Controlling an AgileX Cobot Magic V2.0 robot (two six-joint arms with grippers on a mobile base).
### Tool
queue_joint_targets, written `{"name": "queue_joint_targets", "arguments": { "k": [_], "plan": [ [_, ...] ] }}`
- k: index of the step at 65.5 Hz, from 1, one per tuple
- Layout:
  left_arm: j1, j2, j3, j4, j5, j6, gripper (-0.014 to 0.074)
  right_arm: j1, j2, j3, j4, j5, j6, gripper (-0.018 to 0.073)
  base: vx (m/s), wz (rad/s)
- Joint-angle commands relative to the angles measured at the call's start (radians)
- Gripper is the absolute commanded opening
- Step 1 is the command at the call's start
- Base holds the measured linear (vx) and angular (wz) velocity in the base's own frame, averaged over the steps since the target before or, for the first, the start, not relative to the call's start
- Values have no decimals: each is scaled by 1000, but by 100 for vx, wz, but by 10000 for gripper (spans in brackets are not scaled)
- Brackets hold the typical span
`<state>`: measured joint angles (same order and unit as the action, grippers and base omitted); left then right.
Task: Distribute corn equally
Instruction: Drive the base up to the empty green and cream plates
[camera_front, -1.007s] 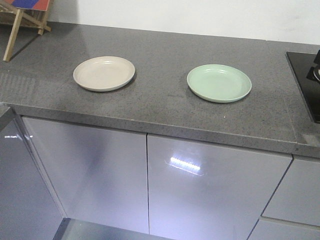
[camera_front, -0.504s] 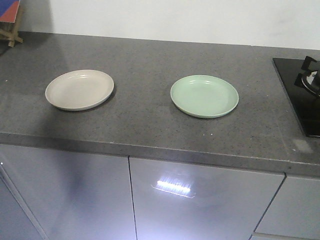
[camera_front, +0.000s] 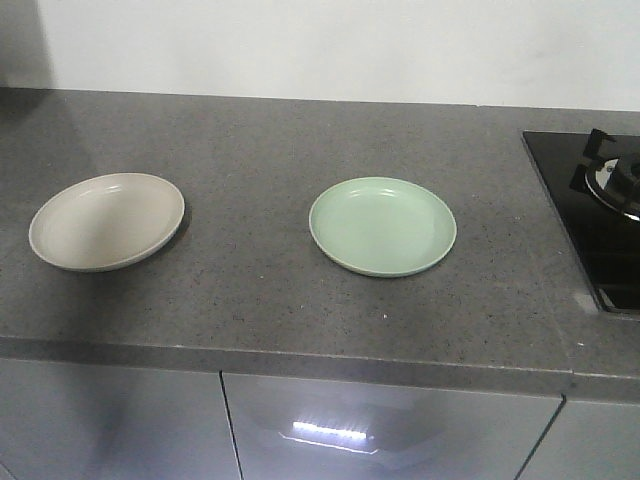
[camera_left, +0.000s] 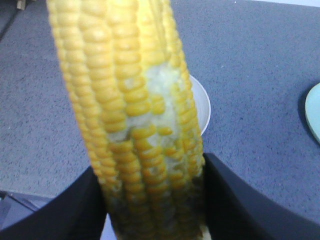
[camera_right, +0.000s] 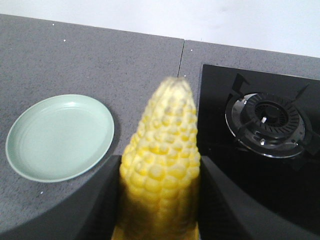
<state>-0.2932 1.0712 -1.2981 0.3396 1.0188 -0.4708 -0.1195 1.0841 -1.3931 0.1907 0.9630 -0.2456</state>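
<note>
Left wrist view, nearest first: left gripper (camera_left: 152, 200) clamped on the left cob (camera_left: 127, 100), 1 dark finger pressed against each side of its lower end. The cob is bright yellow with a pale patch mid-length and runs up past the top of the frame. Behind it, on the counter (camera_left: 260, 60), is the beige plate (camera_left: 202, 107), mostly hidden by the cob. A sliver of the green plate (camera_left: 315, 115) shows at the right edge. Right wrist view: right gripper (camera_right: 160, 200) holds the right cob (camera_right: 162, 150) the same way, tapered tip pointing away. The green plate lies on the counter to the left of the cob, and the black hob (camera_right: 212, 110) with 1 burner (camera_right: 270, 120) lies to the right. Front view: glossy grey cabinet doors (camera_front: 390, 440) nearest, then the grey speckled counter. The 2 plates sit well apart, beige at left, green near the middle, hob at the right edge. White wall (camera_front: 330, 45) farthest.
</note>
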Motion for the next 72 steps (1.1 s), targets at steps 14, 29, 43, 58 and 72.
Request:
{"name": "queue_joint_targets", "arguments": {
  "k": [14, 29, 43, 58, 72],
  "plan": [
    [2, -14, -20, 22, -57, -11, 108, -5, -16, -23, 7, -76, -6, 136, 14, -1],
    [2, -14, -20, 22, -57, -11, 108, -5, -16, -23, 7, -76, -6, 136, 13, 0],
    [2, -14, -20, 22, -57, -11, 108, -5, -16, -23, 7, -76, -6, 136, 11, -2],
    [2, -14, -20, 22, -57, -11, 108, -5, -16, -23, 7, -73, -6, 136, 9, -5],
    [2, -14, -20, 22, -57, -11, 108, -5, -16, -23, 7, -73, -6, 136, 7, -9]
  ]
}}
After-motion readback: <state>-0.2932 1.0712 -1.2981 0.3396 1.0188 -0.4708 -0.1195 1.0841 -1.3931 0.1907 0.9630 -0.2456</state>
